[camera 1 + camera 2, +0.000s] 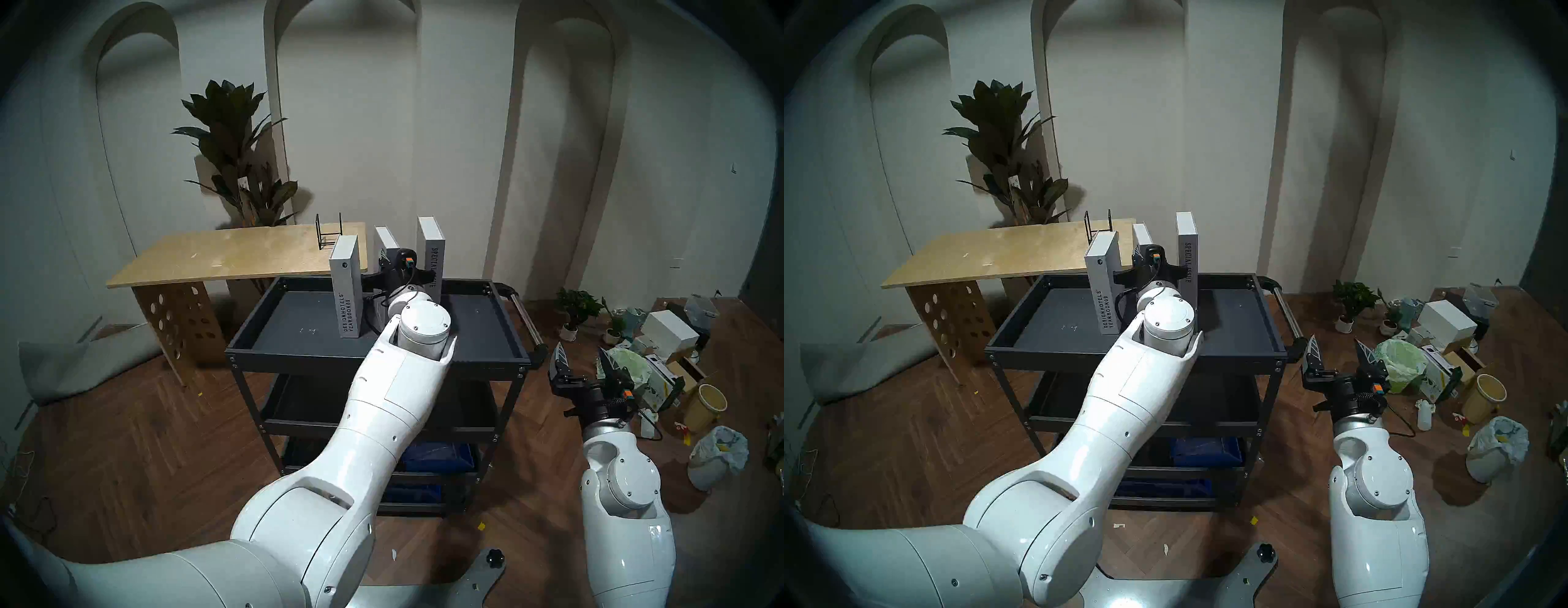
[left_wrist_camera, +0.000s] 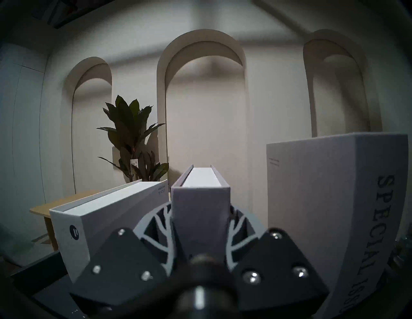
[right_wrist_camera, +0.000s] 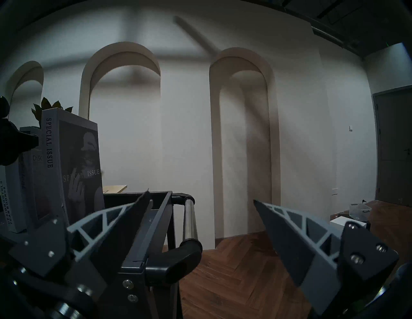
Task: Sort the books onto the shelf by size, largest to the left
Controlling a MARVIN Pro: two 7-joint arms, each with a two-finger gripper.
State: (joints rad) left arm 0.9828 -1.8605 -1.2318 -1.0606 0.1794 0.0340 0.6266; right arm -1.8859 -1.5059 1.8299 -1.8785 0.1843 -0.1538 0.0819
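Three grey books stand upright on the shelf [image 1: 297, 327], the dark-grey top tray of a black cart. "DESIGNHOTELS YEARBOOK09" [image 1: 348, 288] is on the left and the tall "SPECIAL ISSUE" [image 1: 430, 250] is on the right. The thin "Discontent" book [image 1: 386, 240] is between them. My left gripper [image 2: 200, 222] is shut on the spine of the thin book [image 2: 200, 198], with one finger on each cover. My arm hides the foot of that book. My right gripper [image 1: 583, 361] is open and empty beyond the cart's right end, at tray height; it also shows in the right wrist view [image 3: 200, 200].
A plywood table [image 1: 212, 254] with a small black wire rack [image 1: 329, 233] stands behind the cart on the left, with a tall plant [image 1: 237, 140] behind it. The cart's push handle [image 1: 526, 314] sticks out on the right. Boxes, bins and bags [image 1: 670, 339] litter the floor at right.
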